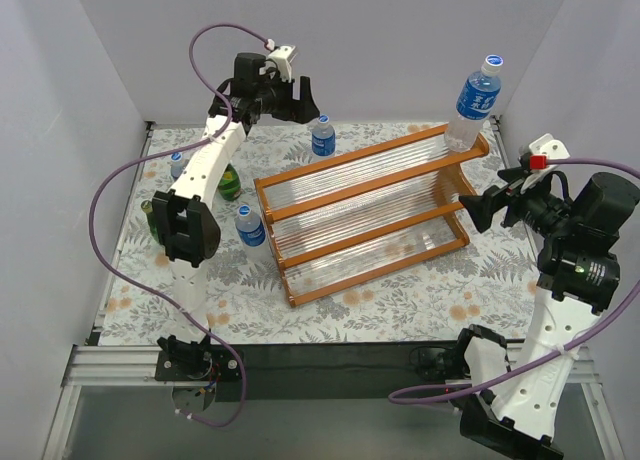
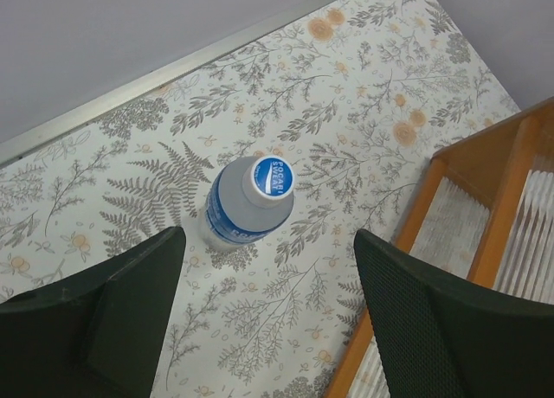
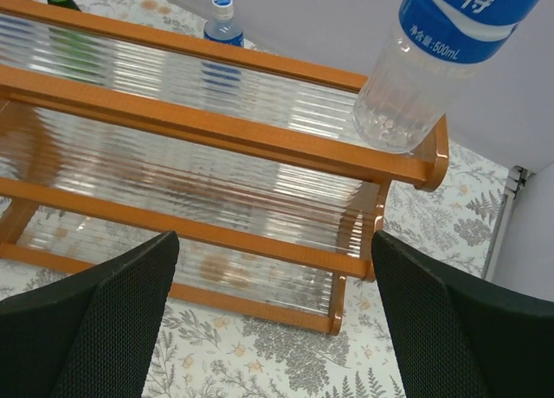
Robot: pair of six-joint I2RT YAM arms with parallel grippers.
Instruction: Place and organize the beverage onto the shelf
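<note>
The top view looks down from above and behind on the whole table [image 1: 420, 295]. Both wrist views sit close — left steeply down, right slanting — and all three share the shelf [image 1: 365, 202].

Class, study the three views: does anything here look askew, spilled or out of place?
The shelf sits askew, its long sides slanted against the edges of the table. One clear bottle stands at the very right end of its top tier. No spill shows.
</note>
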